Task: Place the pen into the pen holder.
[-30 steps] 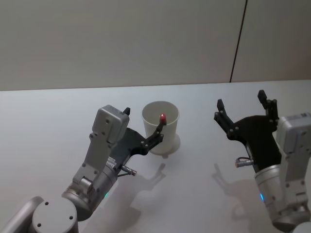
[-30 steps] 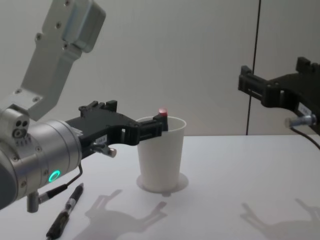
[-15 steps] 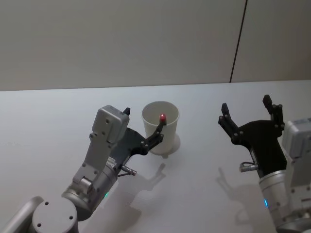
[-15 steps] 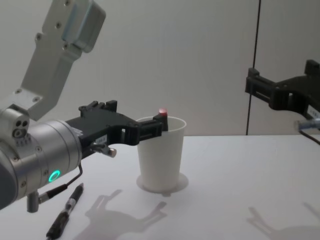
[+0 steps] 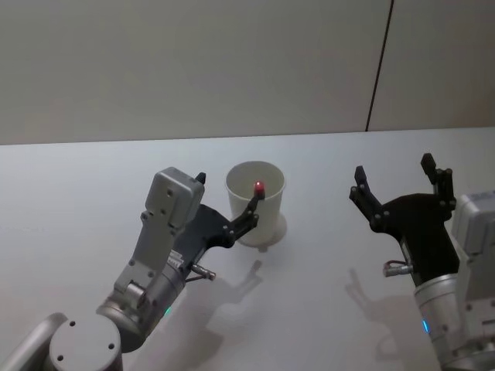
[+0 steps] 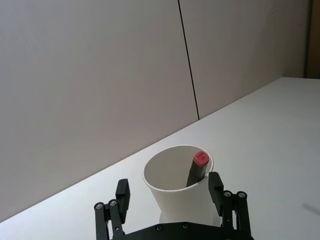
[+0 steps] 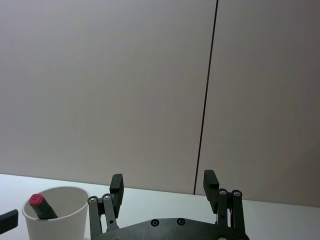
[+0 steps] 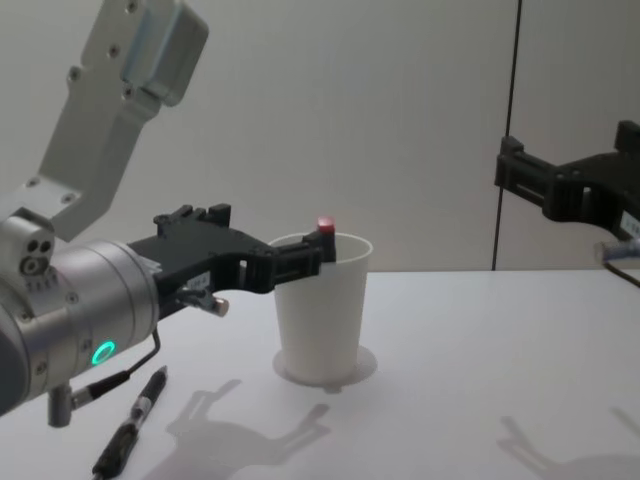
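A smooth white desk is lying before matte grey wall panels split by a thin dark seam. At its middle the pen holder, a tapered white paper cup with a rolled rim, is standing upright on a thin round base. The pen, dark with a red end, is leaning inside it. The left gripper is hovering at the rim, its black jaws spread wide to either side of the cup. The right gripper is hanging well apart, jaws wide. A second black pen is lying flat nearby.
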`<action>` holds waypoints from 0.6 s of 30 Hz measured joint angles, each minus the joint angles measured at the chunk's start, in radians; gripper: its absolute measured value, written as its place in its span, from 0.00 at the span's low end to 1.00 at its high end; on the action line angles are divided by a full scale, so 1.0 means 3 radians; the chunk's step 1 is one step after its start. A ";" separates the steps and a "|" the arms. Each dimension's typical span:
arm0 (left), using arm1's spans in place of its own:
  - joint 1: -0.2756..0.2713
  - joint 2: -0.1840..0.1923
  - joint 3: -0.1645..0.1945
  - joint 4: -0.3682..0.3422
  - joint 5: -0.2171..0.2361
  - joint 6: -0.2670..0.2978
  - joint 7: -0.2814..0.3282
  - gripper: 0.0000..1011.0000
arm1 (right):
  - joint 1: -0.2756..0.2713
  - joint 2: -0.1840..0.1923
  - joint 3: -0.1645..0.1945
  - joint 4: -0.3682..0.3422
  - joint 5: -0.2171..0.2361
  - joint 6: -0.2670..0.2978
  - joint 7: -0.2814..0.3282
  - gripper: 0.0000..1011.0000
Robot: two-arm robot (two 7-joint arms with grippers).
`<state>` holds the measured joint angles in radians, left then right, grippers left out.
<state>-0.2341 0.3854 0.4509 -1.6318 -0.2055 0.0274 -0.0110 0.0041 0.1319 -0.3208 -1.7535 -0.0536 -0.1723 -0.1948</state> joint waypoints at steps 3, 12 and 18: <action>0.0012 0.0014 -0.0013 -0.0029 -0.0034 0.0069 0.0012 0.99 | -0.0004 0.0001 0.0001 -0.0004 -0.0001 0.0002 -0.0001 0.99; 0.0061 0.0063 -0.0071 -0.0161 -0.0203 0.0431 0.0130 0.99 | -0.0011 0.0001 0.0002 -0.0012 -0.0003 0.0005 -0.0003 0.99; 0.0101 0.0094 -0.0121 -0.0271 -0.0359 0.0743 0.0244 0.99 | -0.0014 0.0001 0.0002 -0.0014 -0.0003 0.0007 -0.0005 0.99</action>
<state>-0.2038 0.4136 0.4147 -1.7132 -0.3131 0.2504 0.0621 0.0000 0.1323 -0.3201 -1.7577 -0.0546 -0.1704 -0.1964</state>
